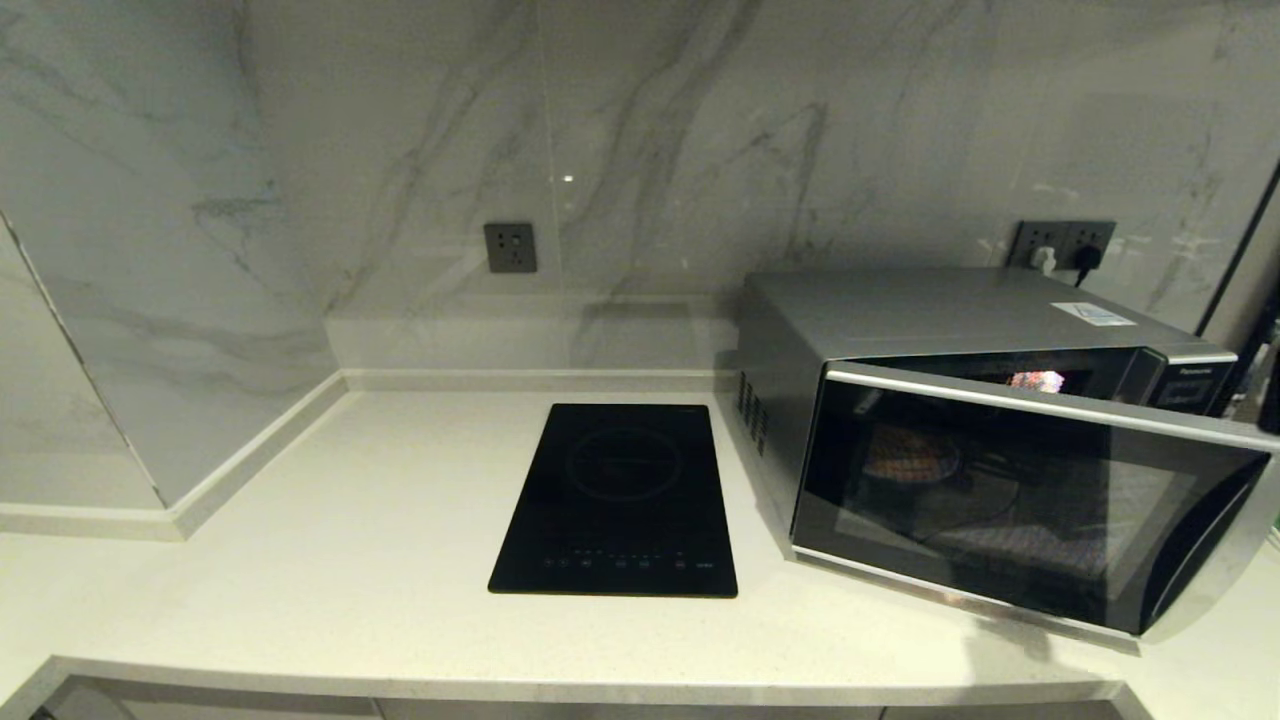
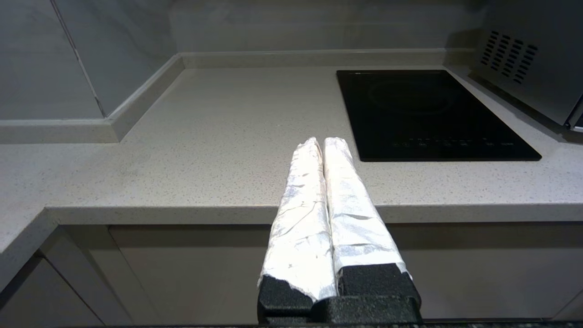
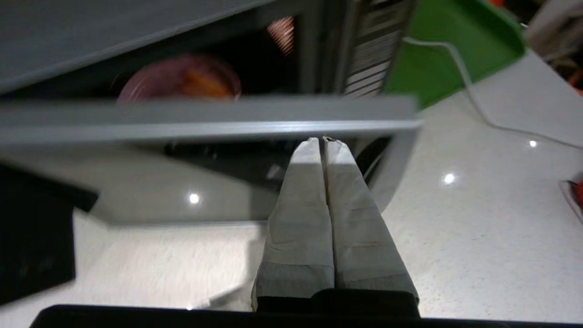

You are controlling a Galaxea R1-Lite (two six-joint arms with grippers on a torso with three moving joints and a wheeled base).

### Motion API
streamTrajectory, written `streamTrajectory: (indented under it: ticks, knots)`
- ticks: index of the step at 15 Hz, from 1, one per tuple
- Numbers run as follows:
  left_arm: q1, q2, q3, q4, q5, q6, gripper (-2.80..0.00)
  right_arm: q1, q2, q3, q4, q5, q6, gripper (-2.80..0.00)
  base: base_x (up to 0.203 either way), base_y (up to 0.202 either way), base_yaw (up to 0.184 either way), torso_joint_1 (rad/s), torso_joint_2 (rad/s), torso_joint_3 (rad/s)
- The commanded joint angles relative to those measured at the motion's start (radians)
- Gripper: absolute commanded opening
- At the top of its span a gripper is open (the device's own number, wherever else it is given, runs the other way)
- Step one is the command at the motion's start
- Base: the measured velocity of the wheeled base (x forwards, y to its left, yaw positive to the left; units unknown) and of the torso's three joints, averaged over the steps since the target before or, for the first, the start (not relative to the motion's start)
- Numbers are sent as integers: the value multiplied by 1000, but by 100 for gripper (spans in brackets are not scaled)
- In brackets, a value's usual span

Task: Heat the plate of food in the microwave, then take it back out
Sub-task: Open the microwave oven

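Note:
The silver microwave (image 1: 950, 320) stands at the counter's right, its dark glass door (image 1: 1020, 500) swung partly open. Through the glass and the gap above the door, the lavender plate of food (image 1: 912, 455) shows inside the cavity; in the right wrist view the plate (image 3: 180, 81) appears with orange food on it. My right gripper (image 3: 322, 139) is shut and empty, its tips close to the outer face of the door (image 3: 205, 123) near the handle end. My left gripper (image 2: 323, 140) is shut and empty, hanging in front of the counter's front edge. Neither gripper shows in the head view.
A flat black induction hob (image 1: 620, 500) lies on the counter left of the microwave. A green tray (image 3: 446, 45) and a white cable (image 3: 473, 102) lie on the counter to the microwave's right. Marble walls close the back and left.

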Motion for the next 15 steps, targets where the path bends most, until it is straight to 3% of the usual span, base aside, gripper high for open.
streamTrajectory:
  ticks: [1,3,5,9,15]
  knots:
    - [0,0,0,0,0,-1,-280,-184,126,-125,30,69,12,-280,0,0,0,0,0,0]
    - [-1,0,0,0,0,-1,-280,-298,250,-229,80,189,34,-280,0,0,0,0,0,0]
    - [-1,-2,0,0,0,-1,-280,-358,352,-299,136,270,44,-280,0,0,0,0,0,0]
    - [0,0,0,0,0,-1,-280,-427,499,-366,162,346,73,-280,0,0,0,0,0,0]
    - [0,0,0,0,0,-1,-280,-431,497,-294,163,377,77,-280,0,0,0,0,0,0]
